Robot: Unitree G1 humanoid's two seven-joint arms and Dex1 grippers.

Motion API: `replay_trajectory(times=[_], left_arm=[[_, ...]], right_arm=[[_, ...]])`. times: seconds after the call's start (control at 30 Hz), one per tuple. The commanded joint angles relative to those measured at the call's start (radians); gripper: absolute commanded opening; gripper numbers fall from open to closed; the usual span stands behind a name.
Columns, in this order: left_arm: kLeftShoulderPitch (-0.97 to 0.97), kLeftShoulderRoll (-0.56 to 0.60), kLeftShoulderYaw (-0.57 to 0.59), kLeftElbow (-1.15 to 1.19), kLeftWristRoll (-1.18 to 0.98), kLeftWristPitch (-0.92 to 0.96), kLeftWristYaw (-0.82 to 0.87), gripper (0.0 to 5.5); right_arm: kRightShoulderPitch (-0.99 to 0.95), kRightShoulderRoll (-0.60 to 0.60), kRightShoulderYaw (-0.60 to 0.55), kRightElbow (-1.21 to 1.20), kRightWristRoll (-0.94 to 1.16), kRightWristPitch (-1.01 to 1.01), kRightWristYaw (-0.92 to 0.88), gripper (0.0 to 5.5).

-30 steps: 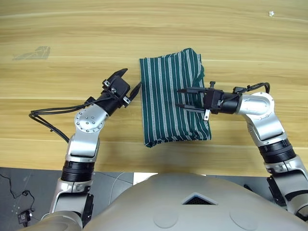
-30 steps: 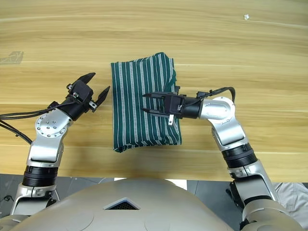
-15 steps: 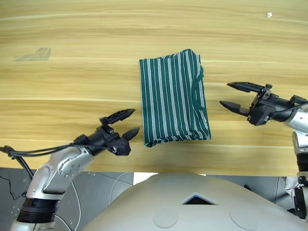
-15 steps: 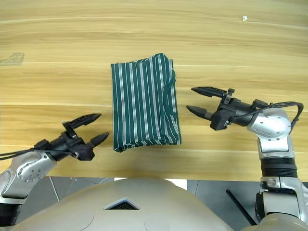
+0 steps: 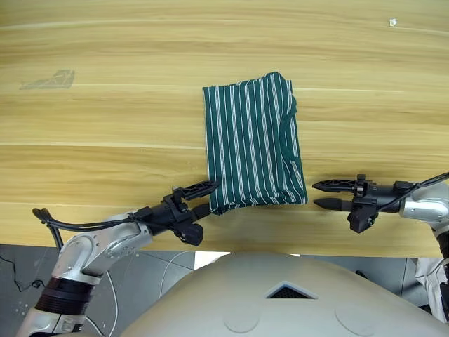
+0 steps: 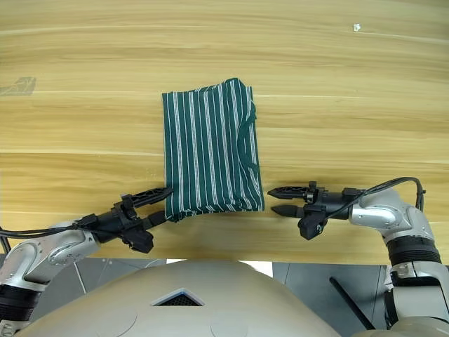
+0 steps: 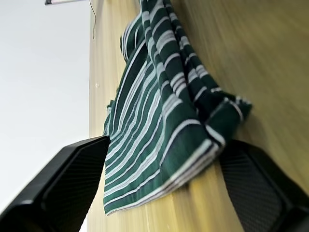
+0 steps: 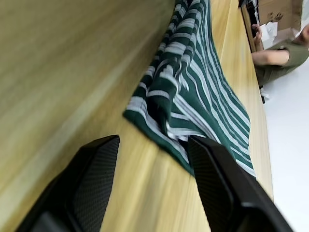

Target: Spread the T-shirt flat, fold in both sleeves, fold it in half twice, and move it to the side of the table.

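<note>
The T-shirt (image 5: 251, 144), dark green with white stripes, lies folded into a tall rectangle mid-table. My left gripper (image 5: 200, 198) is open low at the shirt's near left corner. In the left wrist view that corner (image 7: 207, 130) lies between its two black fingers (image 7: 67, 183). My right gripper (image 5: 323, 195) is open just right of the near right corner, fingertips pointing at it with a small gap. The right wrist view has that corner (image 8: 154, 113) just ahead of the fingers (image 8: 94, 179).
The wooden table (image 5: 105, 42) stretches wide behind and to both sides of the shirt. Its front edge (image 5: 231, 247) runs just below both grippers. A small white scrap (image 5: 393, 22) lies far right at the back, and a grey mark (image 5: 48, 78) sits far left.
Both arms have drawn back toward the front edge. The left gripper moved to the near left corner. The right gripper came in to the near right corner with a narrower opening.
</note>
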Motion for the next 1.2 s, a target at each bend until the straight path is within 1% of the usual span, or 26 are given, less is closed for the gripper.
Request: replay_trajectory(times=[0.03,0.07,0.1,0.13,0.4,0.47,0.57,0.67,0.8,0.87,0.93,1.0,1.07,1.13,1.2], left_arm=[[-0.003,0.022,-0.039,0.037,0.044,0.015,-0.032,4.04],[-0.005,0.027,-0.041,0.038,0.045,0.017,-0.034,4.04],[-0.008,0.032,-0.039,0.037,0.046,0.019,-0.033,3.82],[-0.012,0.039,-0.037,0.037,0.041,0.019,-0.034,3.78],[-0.011,0.067,-0.037,0.046,0.034,0.029,-0.034,2.43],[-0.016,0.068,-0.043,0.053,0.032,0.031,-0.039,2.15],[-0.017,0.067,-0.048,0.056,0.033,0.038,-0.038,1.57],[-0.022,0.067,-0.055,0.060,0.032,0.042,-0.036,1.19],[-0.025,0.072,-0.054,0.060,0.023,0.045,-0.038,0.57],[-0.025,0.074,-0.050,0.067,-0.007,0.048,-0.044,0.30],[-0.013,0.079,-0.049,0.068,-0.074,0.059,-0.069,0.16],[0.008,0.101,-0.050,0.042,-0.262,0.119,-0.160,0.14],[0.035,0.131,-0.032,-0.019,-0.471,0.206,-0.254,0.13],[0.067,0.170,0.017,-0.124,-0.687,0.315,-0.334,0.13],[0.101,0.213,0.064,-0.223,-0.862,0.401,-0.398,0.13]], right_arm=[[-0.040,0.029,0.056,-0.001,-0.057,0.023,-0.028,2.65],[-0.052,0.042,0.068,-0.003,-0.073,0.025,-0.040,2.65],[-0.063,0.053,0.080,-0.005,-0.080,0.030,-0.051,2.65],[-0.070,0.059,0.089,-0.005,-0.089,0.036,-0.062,2.65],[-0.089,0.042,0.130,0.009,-0.123,0.074,-0.125,2.65],[-0.091,0.036,0.142,0.009,-0.121,0.082,-0.132,2.37],[-0.096,0.030,0.156,0.006,-0.110,0.090,-0.138,1.69],[-0.097,0.026,0.169,0.001,-0.099,0.100,-0.144,1.23],[-0.098,0.020,0.190,-0.005,-0.075,0.117,-0.146,0.41],[-0.093,0.013,0.220,-0.020,0.005,0.155,-0.119,0.10],[-0.083,-0.007,0.268,-0.063,0.158,0.235,-0.050,0.07],[-0.050,-0.055,0.312,-0.197,0.445,0.458,0.105,0.07],[-0.020,-0.119,0.324,-0.347,0.710,0.712,0.260,0.07],[0.000,-0.207,0.304,-0.493,0.928,0.950,0.386,0.07],[0.016,-0.282,0.267,-0.594,1.069,1.120,0.475,0.07]])
